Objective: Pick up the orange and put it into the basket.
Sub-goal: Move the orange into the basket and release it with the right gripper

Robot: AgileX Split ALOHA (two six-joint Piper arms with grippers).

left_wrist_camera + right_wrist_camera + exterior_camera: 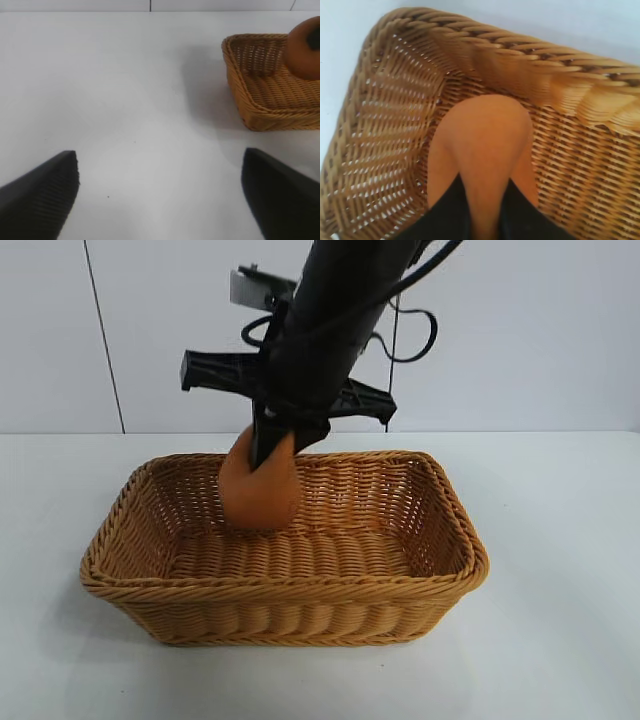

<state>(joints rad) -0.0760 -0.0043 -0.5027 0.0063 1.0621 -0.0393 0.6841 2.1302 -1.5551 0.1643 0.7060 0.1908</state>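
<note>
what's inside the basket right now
Only the orange, pinched by the right gripper and hanging low inside the basket near its back wall. The rest of the woven floor is bare. The spot under the orange is covered, so contact with the floor can't be judged.

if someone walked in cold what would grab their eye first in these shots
The big golden wicker basket in the middle of the white table draws the eye first, along with the orange hanging inside it near its back wall, pinched in the right gripper on a dark arm coming down from above. Next would be the left gripper, open and empty over bare table off to the basket's side.
</note>
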